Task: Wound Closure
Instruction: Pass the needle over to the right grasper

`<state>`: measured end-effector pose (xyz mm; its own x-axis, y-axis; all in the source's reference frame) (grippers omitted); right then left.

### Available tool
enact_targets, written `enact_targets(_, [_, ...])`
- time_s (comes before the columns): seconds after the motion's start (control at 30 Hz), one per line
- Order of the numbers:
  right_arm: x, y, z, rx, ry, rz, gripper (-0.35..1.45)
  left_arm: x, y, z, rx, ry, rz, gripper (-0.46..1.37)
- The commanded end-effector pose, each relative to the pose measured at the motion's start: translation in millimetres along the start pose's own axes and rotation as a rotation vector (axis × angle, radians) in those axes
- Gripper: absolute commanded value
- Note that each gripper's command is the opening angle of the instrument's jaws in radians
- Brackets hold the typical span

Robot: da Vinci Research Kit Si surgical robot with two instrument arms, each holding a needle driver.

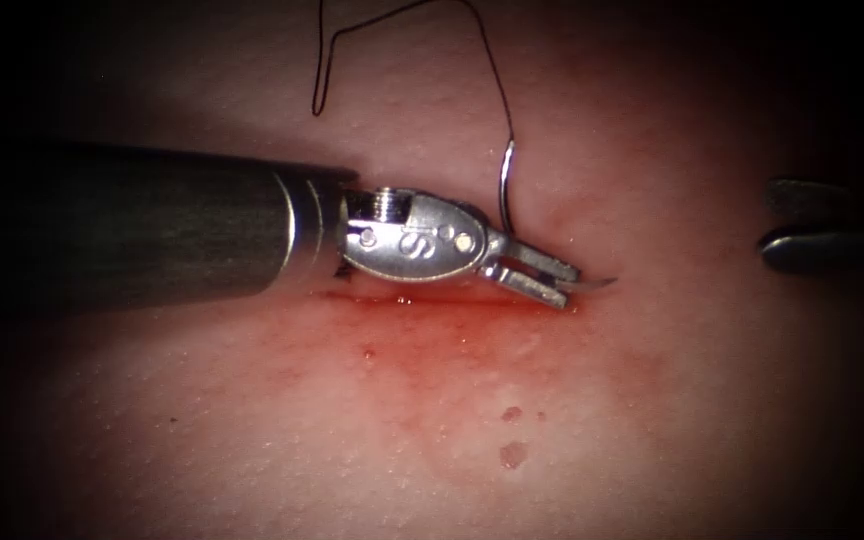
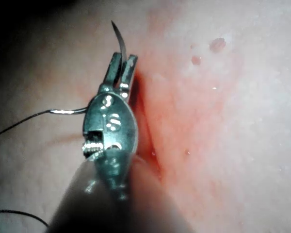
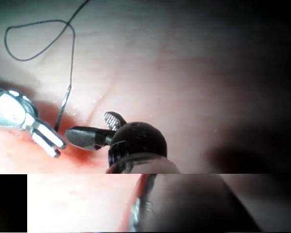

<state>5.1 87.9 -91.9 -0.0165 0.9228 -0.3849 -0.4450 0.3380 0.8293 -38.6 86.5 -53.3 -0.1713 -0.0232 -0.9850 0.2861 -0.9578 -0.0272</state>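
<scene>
Coming in from the left, the left claw (image 1: 550, 281) is clenched on the needle (image 1: 505, 190) near its pointed end, the tip poking out past the jaws just above the cut (image 1: 432, 298). Part of the needle's curve hides behind the claw. The thread (image 1: 492, 60) runs up off the picture's edge. Well apart at the right, the right claw (image 1: 787, 222) stands released, dim and half cut off.

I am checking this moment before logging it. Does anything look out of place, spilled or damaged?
Nothing looks damaged. Red fluid is spread over the tissue along and below the cut. The left hand grips the needle near its tip, clear of the tissue. The thread trails loose. The right hand is open, holding nothing.
</scene>
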Motion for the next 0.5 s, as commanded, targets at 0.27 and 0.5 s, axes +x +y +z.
enact_targets(0.27, [-1.4, -0.5, 2.6, 0.06, 0.019, 0.085, 0.94, 0.1, 2.0, -2.0, -0.032, 0.087, 0.137, -0.35])
enact_targets(0.5, [-1.5, -0.7, 4.2, 0.077, 0.077, 0.144, 0.95, 0.1, 2.4, -2.8, -0.003, 0.148, 0.209, -0.35])
